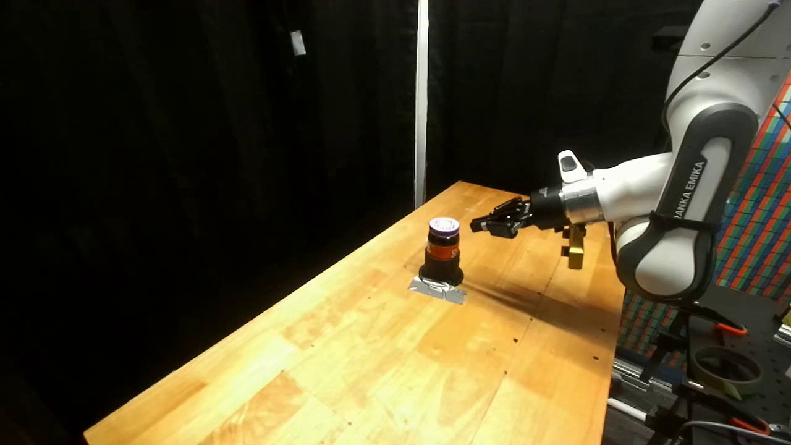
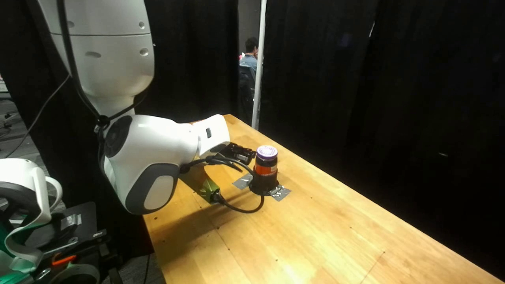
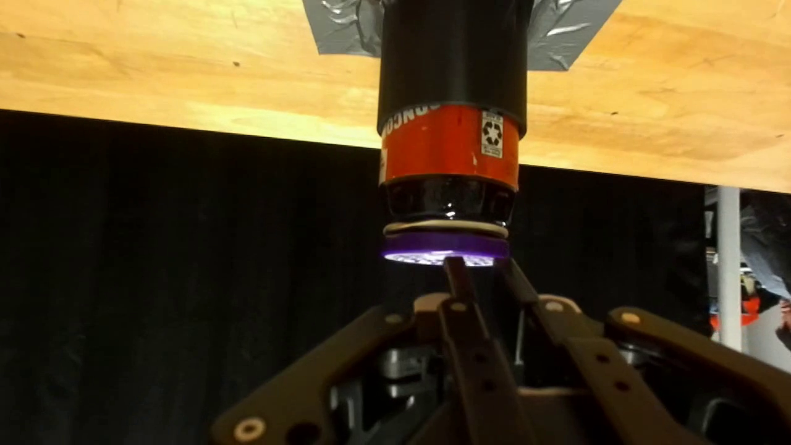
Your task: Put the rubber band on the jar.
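The jar (image 3: 442, 148) is held upright in a black cup (image 1: 442, 271) on the bench (image 1: 395, 358). What looks like the rubber band (image 3: 445, 228) is seen round the jar, just under the purple lid (image 3: 445, 243); the far side is hidden. The tool (image 3: 479, 262) is parted narrowly near the lid, nothing visible between its fingers (image 3: 461, 283). If it were swung sideways, the jar could be knocked; if the band were snagged, it could be rolled off.

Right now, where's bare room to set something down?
Free: wooden tabletop in both exterior views' foregrounds, between its edges and the grey tape. Crowded: around the black cylindrical holder, its purple-lidded jar and the nearby black two-fingered gripper.
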Tool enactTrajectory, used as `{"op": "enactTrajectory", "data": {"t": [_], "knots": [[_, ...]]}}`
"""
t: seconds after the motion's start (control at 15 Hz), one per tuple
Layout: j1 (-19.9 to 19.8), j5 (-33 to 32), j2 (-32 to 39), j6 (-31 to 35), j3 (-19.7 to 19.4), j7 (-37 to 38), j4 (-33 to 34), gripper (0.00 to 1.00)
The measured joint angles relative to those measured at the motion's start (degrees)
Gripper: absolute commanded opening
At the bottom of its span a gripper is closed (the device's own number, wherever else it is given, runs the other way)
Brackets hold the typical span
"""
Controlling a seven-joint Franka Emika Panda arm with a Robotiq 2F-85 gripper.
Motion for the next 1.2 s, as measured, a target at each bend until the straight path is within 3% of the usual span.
{"op": "enactTrajectory", "data": {"t": [0.33, 0.53, 0.73, 0.93, 1.07, 1.2], "knots": [[-0.2, 0.4, -1.0, -2.7, -0.1, 0.6, -0.8, 0.16], [0.4, 5.4, -7.5, -15.7, -0.6, -1.7, -4.1, 0.18], [5.7, 18.8, -16.3, -30.3, -3.3, -9.9, -6.1, 0.17], [17.8, 33.6, -22.3, -44.8, -14.8, -23.2, -5.4, 0.16], [25.7, 41.7, -22.3, -50.6, -24.2, -32.7, -4.4, 0.18], [33.2, 45.1, -19.7, -54.5, -33.6, -38.1, -3.4, 0.18]]}}
